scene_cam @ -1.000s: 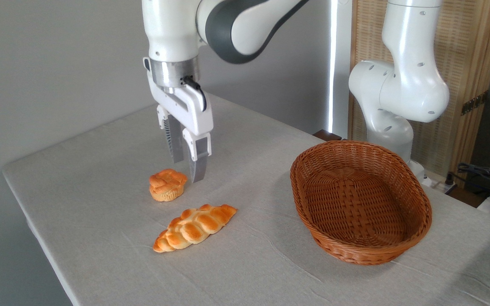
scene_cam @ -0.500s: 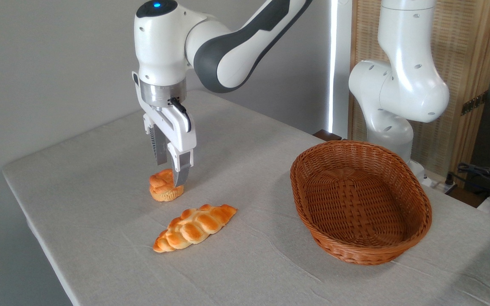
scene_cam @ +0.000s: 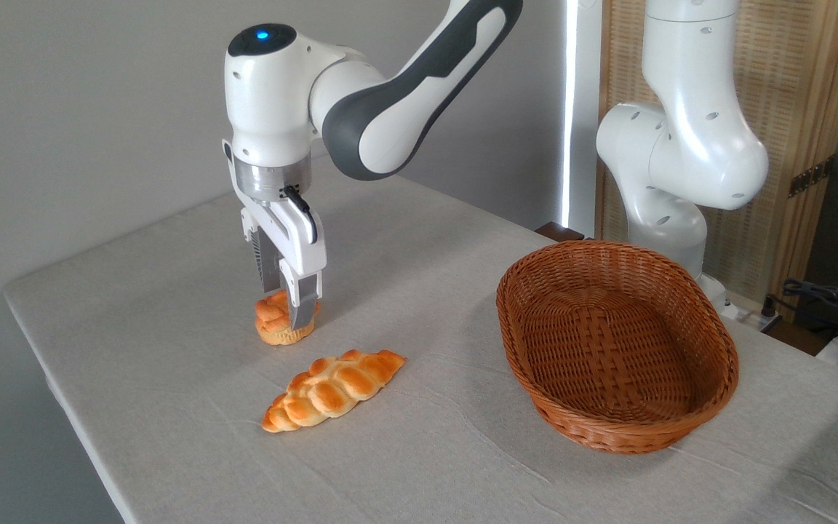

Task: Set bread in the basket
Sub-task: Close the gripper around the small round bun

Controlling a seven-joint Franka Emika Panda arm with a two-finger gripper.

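The bread [scene_cam: 274, 325], a small round golden bun with a knotted top, sits on the table left of centre. My gripper [scene_cam: 284, 309] has come down over it and stands open, one finger in front of the bun and the other behind it. The front finger [scene_cam: 301, 304] covers the bun's right part. Whether the fingers touch the bun I cannot tell. The basket [scene_cam: 612, 431], a large oval reddish-brown wicker one, stands empty on the right side of the table, well apart from the bun.
A longer flat braided loaf [scene_cam: 333, 389] lies just in front of the bun, toward the near edge. The arm's white base [scene_cam: 670, 218] rises behind the basket. The table's left edge [scene_cam: 62, 393] runs well away from the bun. Cables [scene_cam: 833, 302] lie at far right.
The arm moved left and down. The open gripper went from hanging beside the bun's right to straddling it near the table.
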